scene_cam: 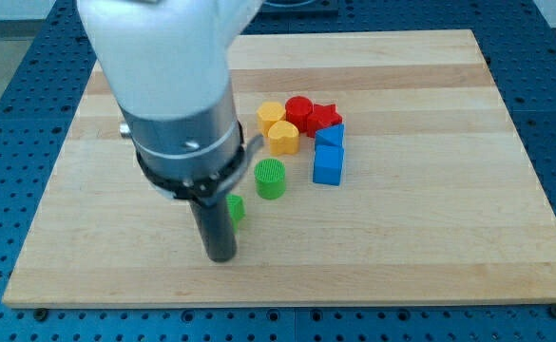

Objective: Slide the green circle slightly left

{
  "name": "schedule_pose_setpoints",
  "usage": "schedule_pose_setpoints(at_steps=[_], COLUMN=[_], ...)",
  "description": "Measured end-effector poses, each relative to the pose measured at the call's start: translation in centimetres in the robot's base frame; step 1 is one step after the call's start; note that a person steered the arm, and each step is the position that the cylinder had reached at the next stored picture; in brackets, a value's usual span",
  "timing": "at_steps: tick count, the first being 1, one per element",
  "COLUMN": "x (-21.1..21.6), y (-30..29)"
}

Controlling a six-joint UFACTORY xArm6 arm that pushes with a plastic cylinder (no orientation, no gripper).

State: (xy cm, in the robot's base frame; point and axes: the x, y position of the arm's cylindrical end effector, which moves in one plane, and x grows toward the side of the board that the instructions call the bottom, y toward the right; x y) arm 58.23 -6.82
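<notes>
My tip (221, 256) sits low at the view's left, touching nothing I can see, a second green block (235, 209) half hidden just behind the rod; the green circle (271, 179) stands up and to the right, mid-board; to push it left I judge the tip must first get round to its right side, facing the blue cube (328, 165).

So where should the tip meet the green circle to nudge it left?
Judging by its pose, press the green circle on its curved wall at the view's right, through its middle so it doesn't roll aside. That side is clear. My tip now sits below-left, beside another green block.
</notes>
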Motion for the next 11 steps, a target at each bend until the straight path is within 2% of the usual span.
schedule_pose_setpoints(at_steps=[1, 2, 4, 6, 8, 10, 11], x=[0.8, -2.5, -8.8, -10.4, -10.4, -14.9, -15.6], y=[3.4, 6.9, 8.4, 5.1, -2.1, -1.8, -4.0])
